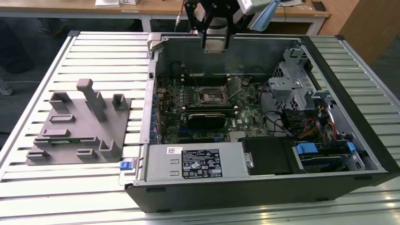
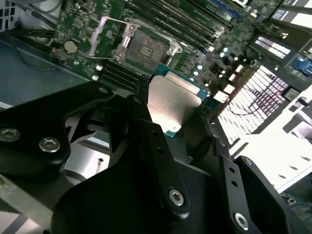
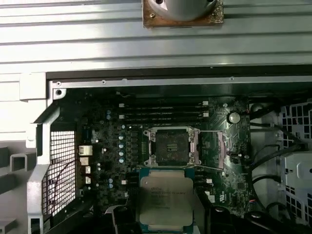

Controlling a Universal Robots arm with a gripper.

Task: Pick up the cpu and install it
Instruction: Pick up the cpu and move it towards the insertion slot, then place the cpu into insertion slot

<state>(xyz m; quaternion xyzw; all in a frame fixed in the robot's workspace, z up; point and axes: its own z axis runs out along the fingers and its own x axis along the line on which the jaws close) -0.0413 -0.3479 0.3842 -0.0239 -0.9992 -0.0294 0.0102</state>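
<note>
Slatted table (image 1: 93,51), seemingly metal, bears fixture (image 1: 78,126), computer case (image 1: 262,192).

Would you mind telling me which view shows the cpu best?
The first wrist view: the cpu faces it squarely. The second wrist view shows it slanted in the gripper; the exterior view, a pale patch under the arm.

an open computer case (image 1: 250,197) lies on the slatted table (image 1: 100,47), toward its edge at the exterior view's right; a green motherboard (image 1: 250,110) inside; a grey fixture (image 1: 81,131) sits beside the case, near the table's opposite edge
</note>
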